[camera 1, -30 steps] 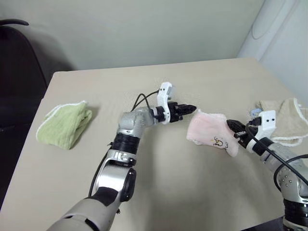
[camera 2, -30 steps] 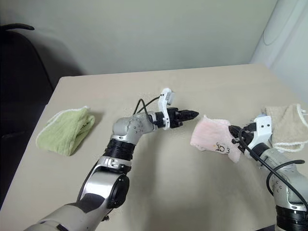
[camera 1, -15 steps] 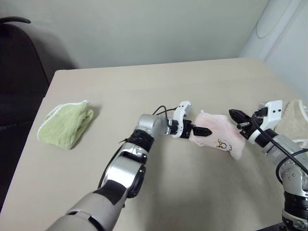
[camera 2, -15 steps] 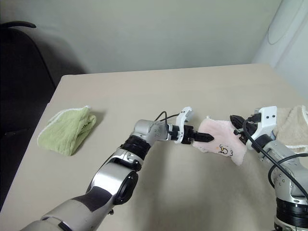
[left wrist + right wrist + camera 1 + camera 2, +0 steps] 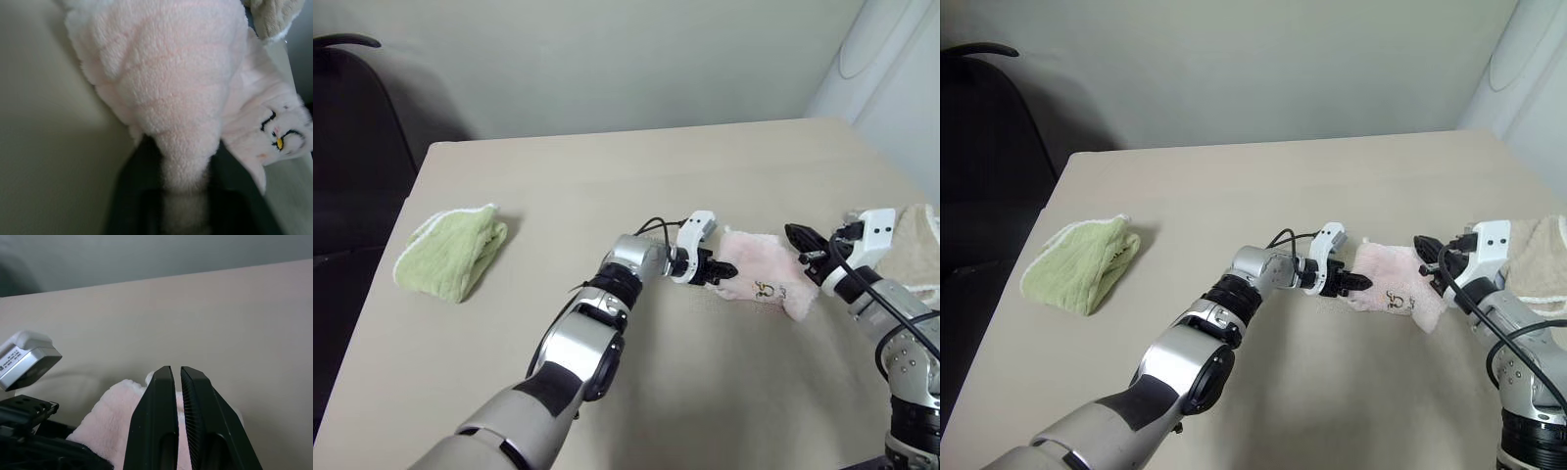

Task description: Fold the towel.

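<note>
1. Nearest the camera, on the beige table [image 5: 724,392], the left arm reaches across toward the right side, its left end effector [image 5: 722,273] pinched shut on the near-left edge of the towel [image 5: 762,276]; in the left wrist view a ridge of pink pile [image 5: 183,147] is drawn down between the two dark fingers.
2. At the right, the right end effector [image 5: 799,238] is raised beside the towel's right end, its black fingers [image 5: 161,406] pressed almost together with only a thin slit between them; whether any cloth is caught in that slit cannot be told.
3. Between the two end effectors, the pale pink towel lies bunched on the table, right of centre, with a small dark printed mark [image 5: 766,289] facing the camera.
4. Just beyond the right arm, at the table's right edge, lies a beige towel [image 5: 918,245] with white trim.
5. Well apart, at the table's left side, a light green towel [image 5: 450,250] lies folded.
</note>
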Robot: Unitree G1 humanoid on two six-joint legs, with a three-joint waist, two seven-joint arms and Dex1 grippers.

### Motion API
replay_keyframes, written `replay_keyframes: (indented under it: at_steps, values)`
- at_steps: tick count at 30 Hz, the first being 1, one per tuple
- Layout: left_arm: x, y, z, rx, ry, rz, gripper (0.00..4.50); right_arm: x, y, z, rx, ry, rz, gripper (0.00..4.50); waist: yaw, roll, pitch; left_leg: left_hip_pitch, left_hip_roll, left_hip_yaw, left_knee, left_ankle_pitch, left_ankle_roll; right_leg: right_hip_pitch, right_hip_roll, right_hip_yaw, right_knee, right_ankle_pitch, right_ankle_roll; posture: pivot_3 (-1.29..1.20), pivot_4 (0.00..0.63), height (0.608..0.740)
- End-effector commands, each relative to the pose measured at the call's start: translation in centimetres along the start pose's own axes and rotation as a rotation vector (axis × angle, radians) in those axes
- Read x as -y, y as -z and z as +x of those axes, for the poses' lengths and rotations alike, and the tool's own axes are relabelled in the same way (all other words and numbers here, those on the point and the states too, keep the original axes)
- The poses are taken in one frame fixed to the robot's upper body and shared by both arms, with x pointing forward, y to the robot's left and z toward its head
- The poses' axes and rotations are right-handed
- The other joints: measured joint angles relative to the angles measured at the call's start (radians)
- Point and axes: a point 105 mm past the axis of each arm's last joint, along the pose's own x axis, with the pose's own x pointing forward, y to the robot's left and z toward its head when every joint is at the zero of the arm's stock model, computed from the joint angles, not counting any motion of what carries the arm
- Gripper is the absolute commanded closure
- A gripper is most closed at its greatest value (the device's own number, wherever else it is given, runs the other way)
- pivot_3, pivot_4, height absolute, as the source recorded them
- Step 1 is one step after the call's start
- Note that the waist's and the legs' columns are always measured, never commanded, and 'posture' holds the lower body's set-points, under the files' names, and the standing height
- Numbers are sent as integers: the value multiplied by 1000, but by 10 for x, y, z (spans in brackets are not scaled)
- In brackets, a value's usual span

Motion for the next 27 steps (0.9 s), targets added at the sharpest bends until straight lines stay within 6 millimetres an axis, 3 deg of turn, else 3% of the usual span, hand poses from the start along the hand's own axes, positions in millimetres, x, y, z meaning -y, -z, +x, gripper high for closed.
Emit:
replay_keyframes:
  at_steps: [1, 6, 8, 10, 14, 16, 22, 23, 24, 25, 26, 27]
  values:
    - [9, -11, 2, 53, 26, -16, 4476, 5, -21, 1, 87, 28, -18, 4173, 0, 0, 0, 0, 0, 0, 0, 0, 0, 0, 0, 0, 0, 0, 0, 0, 150, 735]
    - [14, -15, 0, 103, 52, -57, 4476, 8, -23, 5, 104, 41, -11, 4173, 0, 0, 0, 0, 0, 0, 0, 0, 0, 0, -1, 0, 0, 0, 0, 0, 150, 735]
    - [14, -37, -14, 218, 81, -127, 4476, 7, -25, 6, 114, 43, -8, 4173, -1, 0, 0, 0, 0, 0, 0, 0, 0, 0, -1, 0, 0, 0, 1, 0, 150, 735]
    - [11, -67, -38, 356, 97, -174, 4476, 6, -27, 6, 125, 49, -4, 4173, -3, 0, 0, -1, 0, 0, 0, 1, -1, -1, -1, 0, 0, 0, 0, 0, 150, 735]
    - [2, -120, -107, 604, 58, -171, 4476, 8, -29, 4, 143, 63, 0, 4173, -13, 1, 1, -1, 0, 0, -1, 4, -5, -3, 0, 0, 0, 1, 0, 0, 150, 735]
    - [2, -126, -119, 637, 49, -167, 4476, 9, -30, 4, 145, 65, 1, 4173, -17, 1, 1, -2, 0, 0, -1, 5, -6, -4, 0, 1, 1, 2, -1, 0, 150, 735]
    - [3, -125, -121, 642, 43, -178, 4476, 9, -30, 4, 145, 66, 1, 4173, 6, 1, 1, -4, -5, -2, 0, 6, -6, -3, -3, -1, 0, -1, -2, 0, 150, 735]
    - [-1, -131, -139, 685, 18, -167, 4476, 9, -30, 4, 150, 69, 4, 4173, 7, 1, 1, -6, -6, -2, 1, 6, -6, -5, -3, -1, 0, 0, -1, 0, 150, 735]
    - [-32, -132, -199, 782, -149, -142, 4476, 10, -30, 6, 153, 69, 12, 4173, 5, 1, 1, -8, -6, -2, 1, 7, -8, -6, -4, -1, 0, 2, 1, 0, 150, 735]
    - [-48, -129, -245, 847, -276, -120, 4476, 11, -30, 7, 155, 69, 18, 4173, -23, 2, 2, -9, -5, -2, 1, 8, -9, -8, -4, 0, 0, 3, 1, 0, 150, 735]
    - [-55, -126, -275, 884, -361, -104, 4476, 11, -29, 9, 157, 69, 21, 4173, -34, 1, 2, -9, -4, 0, -2, 8, -9, -14, -2, 3, 2, 7, 0, 0, 150, 735]
    - [-58, -123, -288, 896, -400, -98, 4476, 11, -29, 9, 157, 69, 23, 4173, -53, -2, 4, -8, -3, -1, -4, 9, -10, -17, -1, 4, 2, 10, -1, 0, 150, 735]
